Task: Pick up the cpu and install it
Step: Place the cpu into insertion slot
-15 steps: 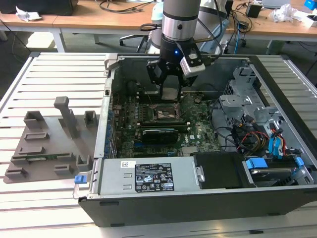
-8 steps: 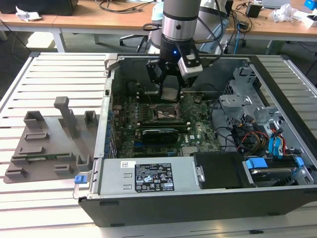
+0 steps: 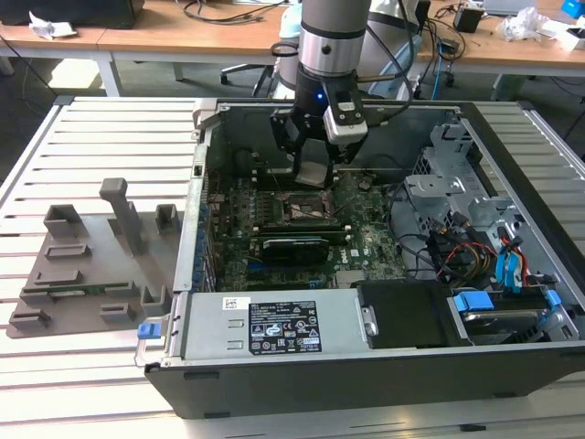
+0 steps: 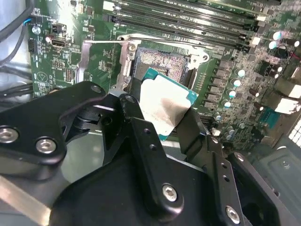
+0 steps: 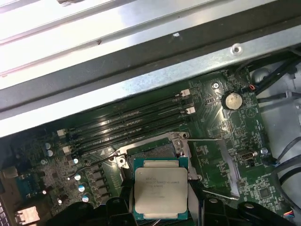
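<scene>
We see two fingers (image 4: 130,106) of the black gripper (image 4: 164,113) clamped on opposite edges of the small flat square silver-grey cpu (image 4: 165,106), held between them, the metal-framed black socket (image 4: 162,60) just beyond the fingertips on the green motherboard (image 4: 51,56).

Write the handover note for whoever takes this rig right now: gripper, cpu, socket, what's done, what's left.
Gripper: shut on the cpu, fingers on two opposite edges.
Cpu: picked up and held inside the open computer case, over the motherboard, close to the socket.
Socket: empty, its contacts exposed.
Done: pick-up and carry to the board.
Left: the cpu is not yet seated in the socket.
</scene>
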